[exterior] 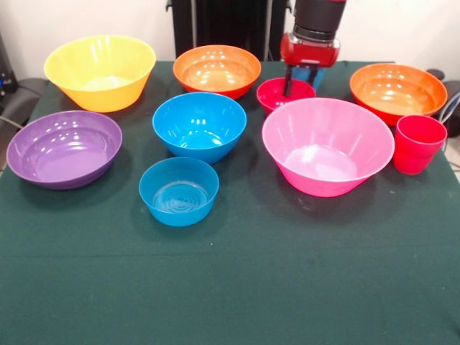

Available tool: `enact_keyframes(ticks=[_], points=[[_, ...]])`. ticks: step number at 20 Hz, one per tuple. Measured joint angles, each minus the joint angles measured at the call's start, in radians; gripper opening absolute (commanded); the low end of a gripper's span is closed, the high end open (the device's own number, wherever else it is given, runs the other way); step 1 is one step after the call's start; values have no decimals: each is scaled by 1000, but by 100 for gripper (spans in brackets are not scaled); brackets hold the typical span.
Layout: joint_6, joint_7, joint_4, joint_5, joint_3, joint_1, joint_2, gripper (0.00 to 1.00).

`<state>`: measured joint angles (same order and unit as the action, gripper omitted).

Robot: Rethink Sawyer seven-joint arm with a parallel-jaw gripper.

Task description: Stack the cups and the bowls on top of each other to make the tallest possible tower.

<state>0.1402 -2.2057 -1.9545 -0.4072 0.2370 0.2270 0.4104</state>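
On the green table (230,287) all bowls and cups stand apart; no tower is built.

The arm (316,29) comes down at the far side, right of the middle. Its gripper (300,80) hangs at the far rim of the small magenta bowl (277,92). One dark finger (289,80) reaches down inside this bowl, and a light blue part shows just behind, on the outside of the rim. It looks like the rim is between the two fingers, but I cannot tell if they press it or only stand around it.

The magenta bowl stands just behind the big pink bowl (327,144), which hides its near part. At the far left is the yellow bowl (100,72). Right of it, at the far middle, is one orange bowl (217,70); the second orange bowl (397,90) is at the far right. The red cup (418,144) stands upright just in front of this second orange bowl and beside the pink bowl, near it on the right.

The purple bowl (65,147) is at the left side, nearer than the yellow one. The medium blue bowl (200,126) is in the middle of the table. The small blue bowl (178,191) with rings in its bottom stands just in front of it, the nearest of all things.
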Motion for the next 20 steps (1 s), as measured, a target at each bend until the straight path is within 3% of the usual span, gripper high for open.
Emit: enact_keyframes(ticks=[20], points=[[-37,0,1,63,-2,-13,20,0]])
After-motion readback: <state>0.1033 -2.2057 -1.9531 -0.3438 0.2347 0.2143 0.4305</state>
